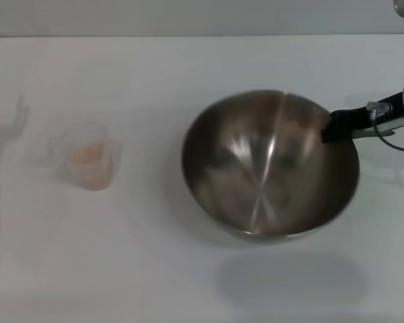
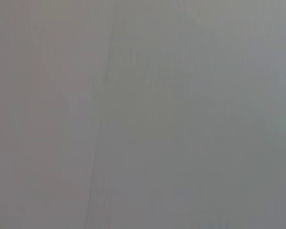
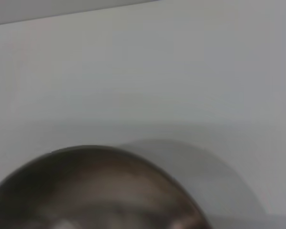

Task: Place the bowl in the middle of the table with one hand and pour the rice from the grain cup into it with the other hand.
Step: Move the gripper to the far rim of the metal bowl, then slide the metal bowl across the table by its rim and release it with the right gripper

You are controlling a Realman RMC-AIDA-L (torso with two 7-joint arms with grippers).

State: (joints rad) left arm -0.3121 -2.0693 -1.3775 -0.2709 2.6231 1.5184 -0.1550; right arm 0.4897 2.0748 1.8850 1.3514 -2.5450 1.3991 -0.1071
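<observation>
Bowl (image 1: 269, 165) sat right of the counter's (image 1: 155, 269) middle, its shadow lying toward 6 o'clock. The right hand (image 1: 331, 126) clenched the bowl's rim at about 2 o'clock. At 9 o'clock, well apart, stood the cup (image 1: 87, 160) holding rice (image 1: 87, 155). The left hand was out of sight.

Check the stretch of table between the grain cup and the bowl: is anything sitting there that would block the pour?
Nothing visible does. The table is bare between the grain cup, standing on the robot's left, and the bowl. The right gripper is at the bowl's right rim, away from that path.
</observation>
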